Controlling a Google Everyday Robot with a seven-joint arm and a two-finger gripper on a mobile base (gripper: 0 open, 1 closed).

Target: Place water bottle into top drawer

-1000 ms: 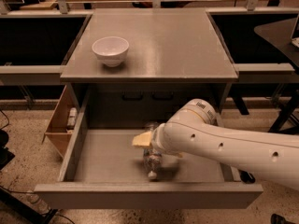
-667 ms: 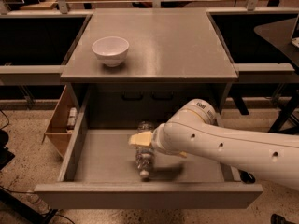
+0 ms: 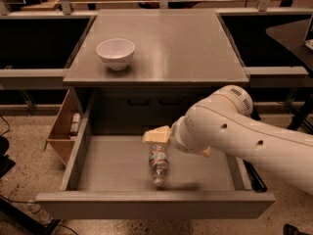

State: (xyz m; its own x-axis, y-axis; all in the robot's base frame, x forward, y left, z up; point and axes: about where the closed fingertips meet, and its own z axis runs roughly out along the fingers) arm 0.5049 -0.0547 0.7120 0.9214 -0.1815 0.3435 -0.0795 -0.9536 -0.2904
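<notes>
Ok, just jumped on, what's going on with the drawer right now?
The robot's arm reaches into the open top drawer, and the gripper sits right over the far end of the water bottle. The bottle lies on its side on the drawer floor, near the middle, with its cap toward the front panel. The gripper is open and does not have hold of it. The white bowl stands on the cabinet top, away from the arm.

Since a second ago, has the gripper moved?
Yes. The gripper has risen and drawn back from the front panel of the top drawer toward the grey cabinet, leaving the water bottle lying on the drawer floor.
</notes>
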